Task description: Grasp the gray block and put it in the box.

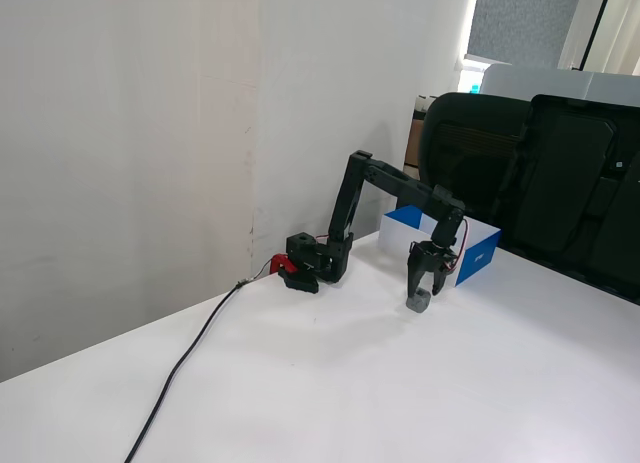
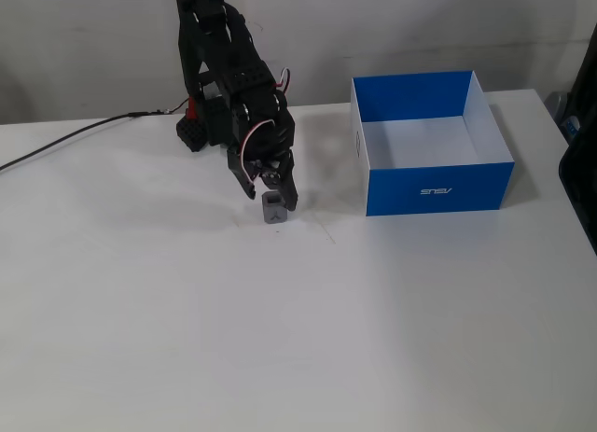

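The gray block [image 2: 274, 213] rests on the white table, left of the box [image 2: 438, 188] in the view from the front. My gripper [image 2: 270, 202] has come down over it and stands open, one finger on each side of the block's top, not closed on it. In the side view the gripper [image 1: 423, 290] hangs just above the block [image 1: 420, 303], with the blue and white box [image 1: 478, 256] right behind it. The box holds nothing that I can see.
The arm's base [image 2: 201, 124] with a red part stands at the table's back by the wall. A black cable [image 2: 65, 141] runs off to the left. Black office chairs [image 1: 540, 173] stand behind the table past the box.
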Available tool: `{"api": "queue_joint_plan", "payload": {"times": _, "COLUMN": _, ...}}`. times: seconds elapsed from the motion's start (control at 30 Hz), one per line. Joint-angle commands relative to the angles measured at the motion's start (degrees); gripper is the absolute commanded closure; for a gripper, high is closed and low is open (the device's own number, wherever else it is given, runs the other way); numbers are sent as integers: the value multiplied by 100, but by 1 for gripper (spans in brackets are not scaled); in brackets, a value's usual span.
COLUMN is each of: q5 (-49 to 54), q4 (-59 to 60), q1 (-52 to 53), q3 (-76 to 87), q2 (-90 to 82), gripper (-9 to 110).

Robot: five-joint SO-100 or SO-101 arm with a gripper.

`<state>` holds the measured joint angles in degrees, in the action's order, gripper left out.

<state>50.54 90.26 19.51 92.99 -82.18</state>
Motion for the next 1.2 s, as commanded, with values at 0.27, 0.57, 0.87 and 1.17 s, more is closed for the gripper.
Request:
{"api": "queue_joint_plan", "payload": {"times": 0.27, "q5": 44, "q4": -88, "q1": 105, "q3": -53, "q2": -18, "gripper": 72}}
{"api": "queue_joint_plan", "payload": {"times": 0.57, "q5": -26, "q4": -105, "q1": 246, "q3": -53, "q2": 44, "gripper": 72}}
{"api": "queue_joint_plan", "payload": {"times": 0.87, "q5": -26, "q4": -325, "q1": 246, "q3": 79, "q2": 229, "gripper": 72}}
{"api": "queue_joint_plan", "payload": {"times": 1.17, "q5": -35, "q4": -360, "q1": 220, "q3": 18, "q2": 325, "gripper": 94}}
